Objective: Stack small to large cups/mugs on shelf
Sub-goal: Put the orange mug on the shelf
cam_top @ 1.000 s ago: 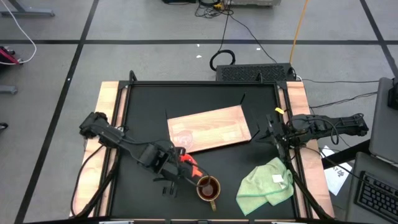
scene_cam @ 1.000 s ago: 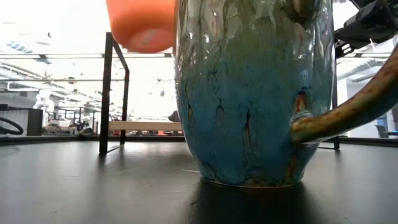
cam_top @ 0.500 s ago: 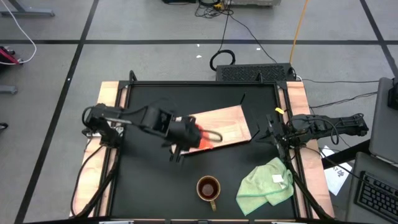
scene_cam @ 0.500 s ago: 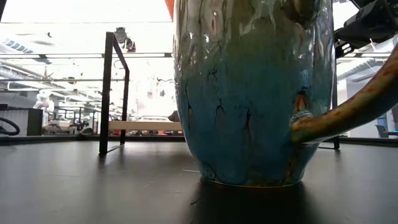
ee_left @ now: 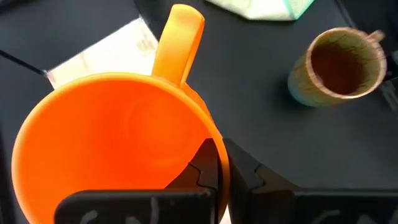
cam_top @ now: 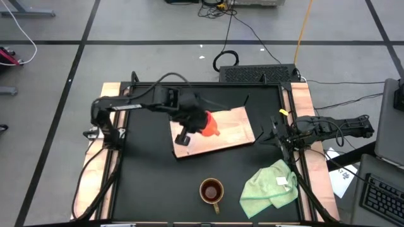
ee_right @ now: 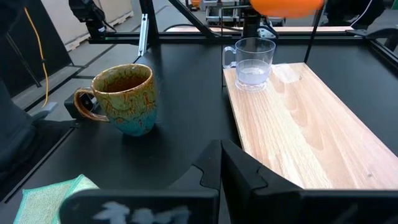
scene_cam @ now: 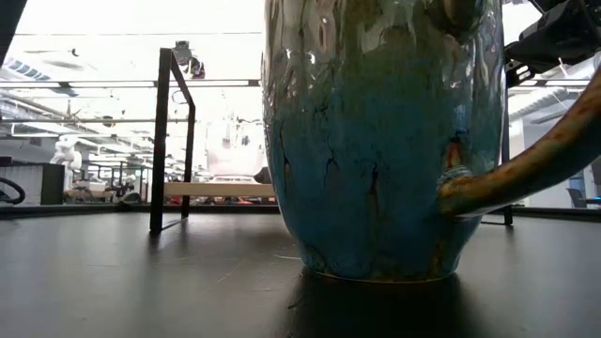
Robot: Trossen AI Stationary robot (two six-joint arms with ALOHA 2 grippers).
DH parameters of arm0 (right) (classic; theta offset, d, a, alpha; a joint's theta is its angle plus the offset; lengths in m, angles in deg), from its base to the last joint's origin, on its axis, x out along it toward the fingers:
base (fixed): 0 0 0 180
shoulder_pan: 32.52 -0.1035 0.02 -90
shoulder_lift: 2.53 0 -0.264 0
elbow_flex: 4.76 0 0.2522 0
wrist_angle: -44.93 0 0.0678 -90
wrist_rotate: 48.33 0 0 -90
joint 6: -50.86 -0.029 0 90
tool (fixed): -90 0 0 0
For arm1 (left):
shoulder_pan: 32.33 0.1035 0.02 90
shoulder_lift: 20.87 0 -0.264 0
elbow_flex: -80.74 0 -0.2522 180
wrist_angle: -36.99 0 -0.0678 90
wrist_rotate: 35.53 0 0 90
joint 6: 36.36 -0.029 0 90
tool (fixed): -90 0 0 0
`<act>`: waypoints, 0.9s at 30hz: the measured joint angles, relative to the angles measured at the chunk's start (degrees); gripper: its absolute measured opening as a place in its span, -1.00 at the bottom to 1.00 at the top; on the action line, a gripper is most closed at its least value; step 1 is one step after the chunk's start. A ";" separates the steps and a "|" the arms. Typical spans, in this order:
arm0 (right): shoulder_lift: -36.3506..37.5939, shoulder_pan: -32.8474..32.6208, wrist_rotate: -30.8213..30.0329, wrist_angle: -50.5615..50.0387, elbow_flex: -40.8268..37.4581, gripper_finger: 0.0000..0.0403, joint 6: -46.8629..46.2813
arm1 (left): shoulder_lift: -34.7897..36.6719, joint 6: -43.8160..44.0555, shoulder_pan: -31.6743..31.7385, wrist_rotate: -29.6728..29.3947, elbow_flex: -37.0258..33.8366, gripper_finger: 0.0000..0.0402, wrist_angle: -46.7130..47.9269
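My left gripper [cam_top: 198,121] is shut on the orange cup [cam_top: 209,123] and holds it in the air over the wooden board [cam_top: 230,129]. In the right wrist view the orange cup [ee_right: 286,5] hangs just above the small clear glass cup [ee_right: 251,63], which stands upright on its base at one corner of the board [ee_right: 298,130]. The brown mug [cam_top: 211,190] stands upright on the black tabletop near the front edge. My right gripper [cam_top: 276,133] is shut and empty at the table's right edge. My left gripper holds the orange cup by its rim [ee_left: 216,155], about a quarter turn round from the handle [ee_left: 178,38]. One finger [ee_left: 202,167] is inside the cup and the other [ee_left: 249,180] is outside, the wall pinched between them. The cup is lifted clear of the board.
A light green cloth [cam_top: 270,186] lies crumpled at the near right of the table, right of the mug. The mug [scene_cam: 376,141] fills the low view, its handle [scene_cam: 526,174] pointing right. Black frame posts [scene_cam: 172,141] stand at the table's far corners.
My left gripper has carried the orange cup from beside the brown mug at the table's near side up and toward the far edge, onto the space over the board. The cup has left the low view. The mug, the cloth and my right arm have kept still.
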 joint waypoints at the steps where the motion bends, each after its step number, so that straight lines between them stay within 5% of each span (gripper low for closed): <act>1: 0.00 0.00 -0.01 0.00 0.00 -1.00 0.00 | -0.66 -0.98 0.83 0.80 -0.02 -0.98 -0.04; 13: -0.57 0.02 -0.02 0.03 -0.02 -1.00 -0.06 | -7.84 -14.43 8.49 6.92 -0.13 -0.98 0.33; 27: -0.70 0.01 -0.02 0.00 -0.02 -1.00 -0.02 | -12.41 -30.93 6.91 8.47 -0.09 -0.98 2.33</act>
